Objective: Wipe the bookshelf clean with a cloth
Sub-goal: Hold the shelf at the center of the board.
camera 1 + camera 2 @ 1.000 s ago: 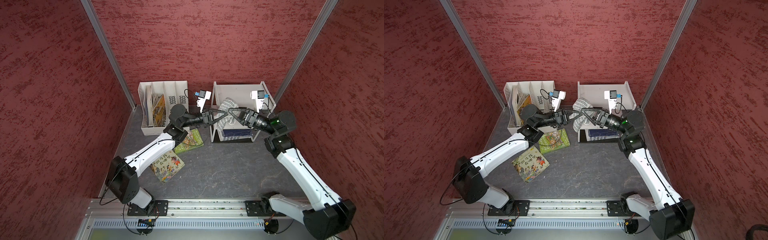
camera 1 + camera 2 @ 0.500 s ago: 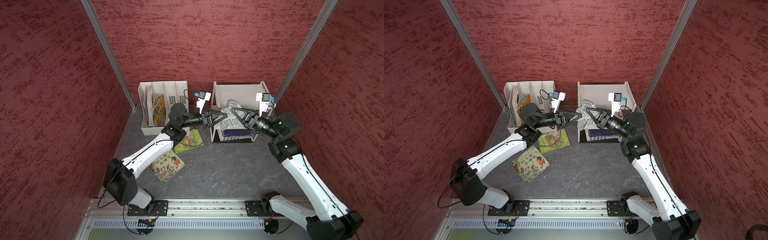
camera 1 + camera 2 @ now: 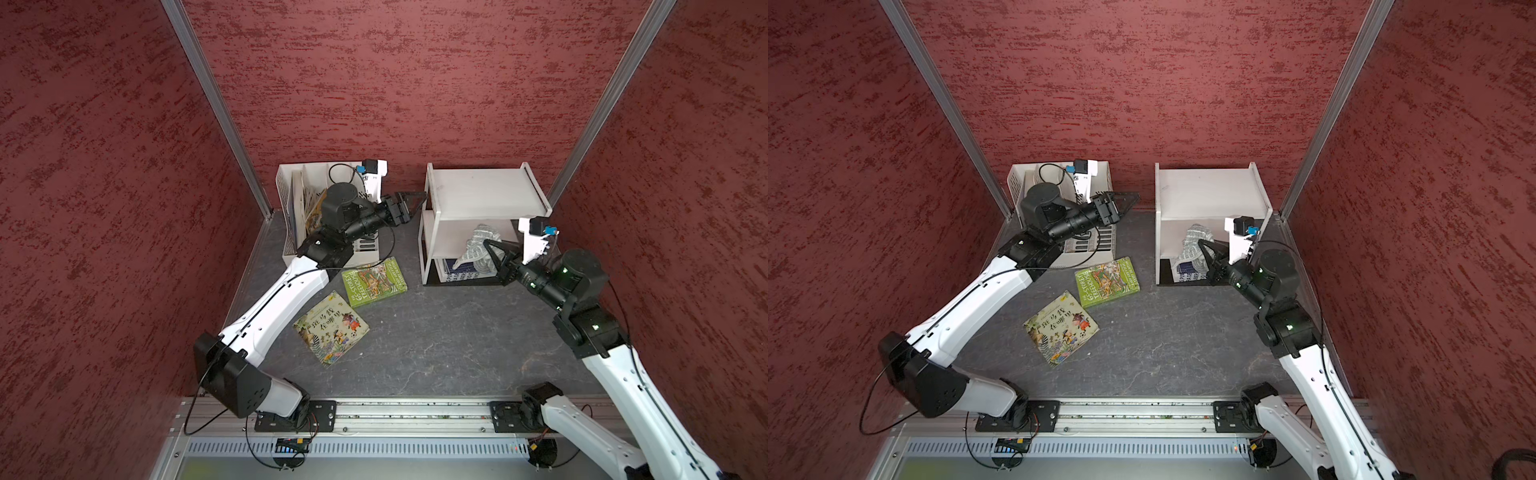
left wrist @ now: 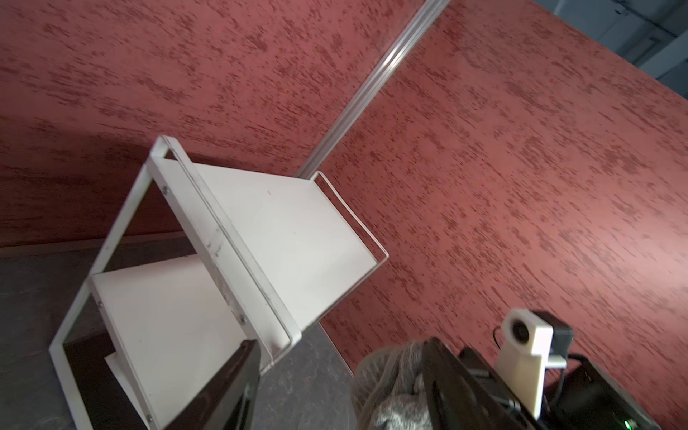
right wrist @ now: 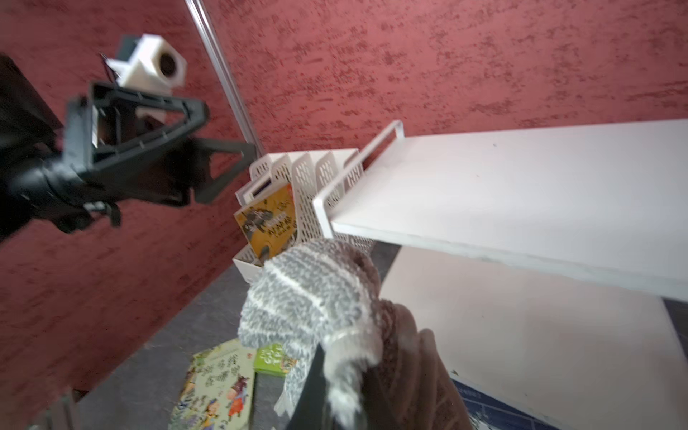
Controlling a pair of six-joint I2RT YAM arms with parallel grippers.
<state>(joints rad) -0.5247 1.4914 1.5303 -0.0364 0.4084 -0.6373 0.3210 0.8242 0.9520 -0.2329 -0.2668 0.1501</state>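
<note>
one cloth in right gripper; left gripper spread

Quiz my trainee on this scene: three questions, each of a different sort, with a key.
1. True or false: the left tool holds the cloth.
2. How many books lie flat on the table? A one, B two, C three.
3. Fill in: the blue book lies on the bookshelf's ____ tier.

Key: 1 false; 2 B; 3 bottom.
</note>
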